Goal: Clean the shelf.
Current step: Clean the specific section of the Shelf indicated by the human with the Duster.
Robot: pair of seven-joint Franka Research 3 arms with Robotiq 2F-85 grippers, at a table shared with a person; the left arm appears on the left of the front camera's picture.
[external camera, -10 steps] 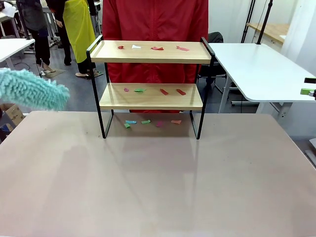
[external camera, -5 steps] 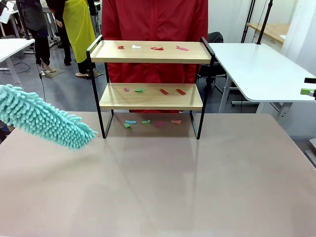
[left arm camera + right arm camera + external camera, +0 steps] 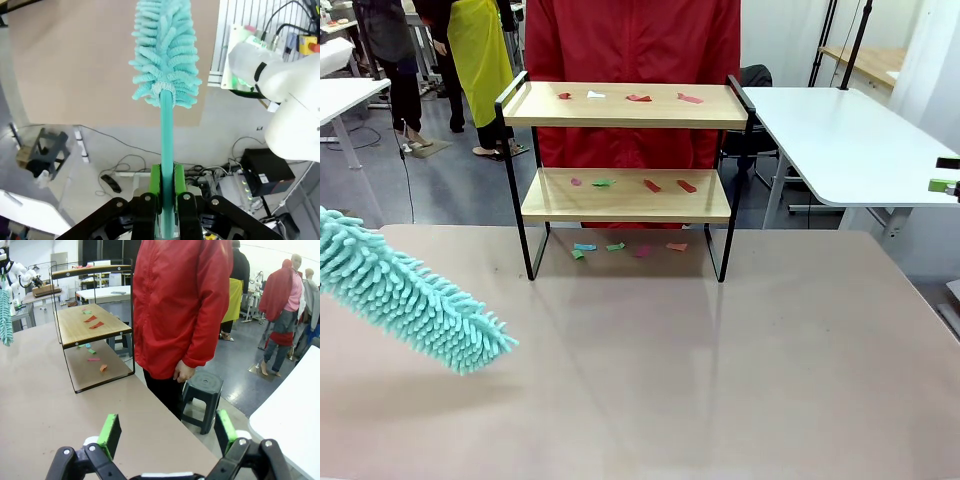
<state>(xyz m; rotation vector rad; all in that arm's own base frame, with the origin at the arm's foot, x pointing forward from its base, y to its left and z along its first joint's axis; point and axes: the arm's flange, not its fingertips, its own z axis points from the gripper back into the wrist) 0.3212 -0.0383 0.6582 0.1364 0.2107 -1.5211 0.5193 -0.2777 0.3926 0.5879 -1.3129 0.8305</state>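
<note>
Shelf [image 3: 625, 105]: paper scraps [image 3: 638, 98] on both boards and worktop [image 3: 720, 380] beneath; seemingly nothing cleaned yet. Left jaws clamp duster [image 3: 410, 298], near left; right jaws wide, empty.

We can read no writing, label, brand, number or sign in any of these views.
</note>
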